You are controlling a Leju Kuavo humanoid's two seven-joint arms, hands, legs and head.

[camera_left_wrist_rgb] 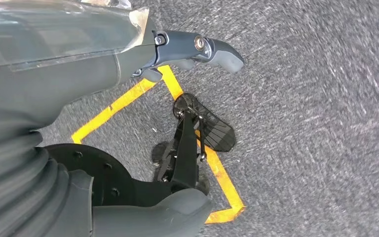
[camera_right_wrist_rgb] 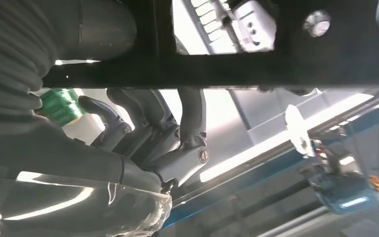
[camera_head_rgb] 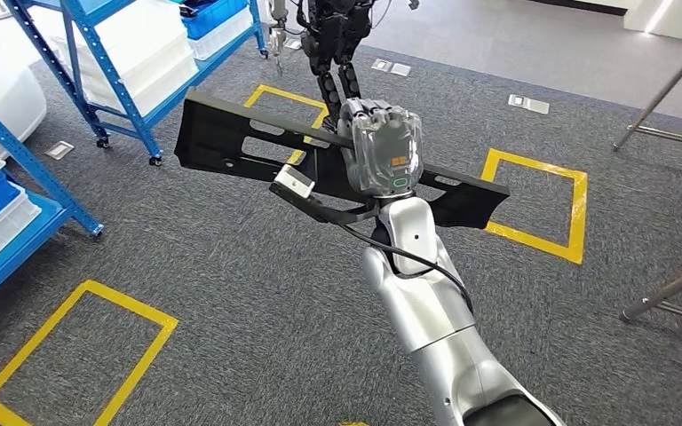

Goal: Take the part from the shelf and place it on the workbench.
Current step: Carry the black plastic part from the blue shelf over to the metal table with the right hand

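While gripped by right robot hand (camera_head_rgb: 382,146), black part (camera_head_rgb: 231,138) above carpet (camera_head_rgb: 231,266).

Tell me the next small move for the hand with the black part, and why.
Probably keep carrying: the right hand grips the long black part in mid-air above grey carpet, the blue shelf off to the side and only workbench legs visible at the right edge. Hold it level and turn to face the bench.

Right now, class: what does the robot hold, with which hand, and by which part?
The right hand grips the long black part near its middle, by a bar. The left hand holds nothing.
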